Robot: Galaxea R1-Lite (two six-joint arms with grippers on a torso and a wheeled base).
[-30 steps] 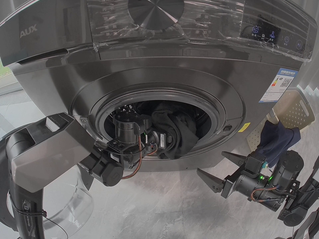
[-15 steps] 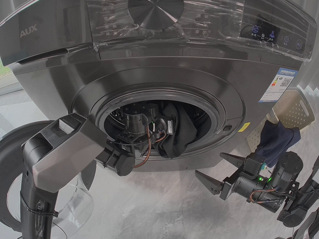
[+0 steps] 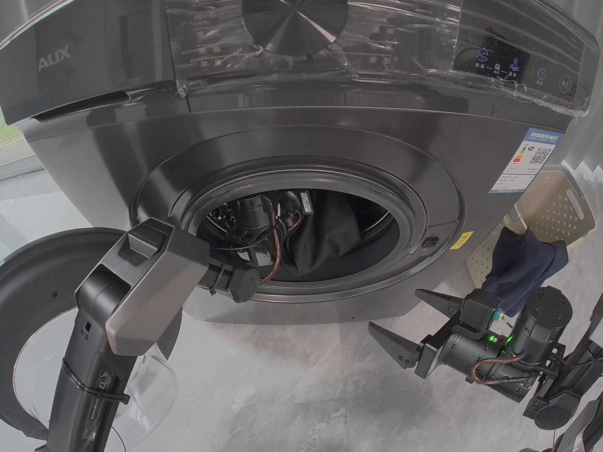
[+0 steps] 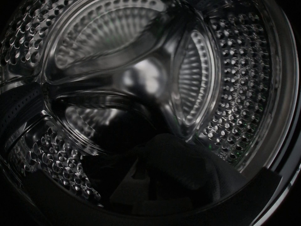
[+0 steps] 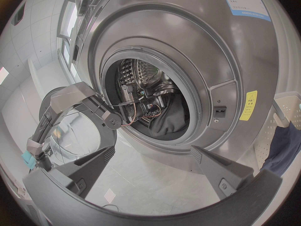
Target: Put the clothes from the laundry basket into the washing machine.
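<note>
The washing machine (image 3: 301, 127) stands with its round opening facing me. My left gripper (image 3: 296, 211) is inside the drum (image 4: 238, 79), shut on a dark garment (image 3: 326, 236) that hangs from it behind the opening's lower rim; its fingers are hidden by the cloth. The right wrist view has the same garment (image 5: 171, 118) bunched inside the opening. My right gripper (image 3: 402, 315) hangs open and holds nothing, low in front of the machine to the right. A navy garment (image 3: 524, 265) drapes over the rim of the beige laundry basket (image 3: 556, 211) at the right.
The machine's door (image 3: 31, 284) stands swung open at the lower left, beside my left arm. Grey tiled floor (image 3: 301, 378) lies free in front of the machine. The basket stands close against the machine's right side.
My left arm has pushed deeper into the drum, carrying the dark garment off the front rim and inside. The right arm has stayed where it was.
</note>
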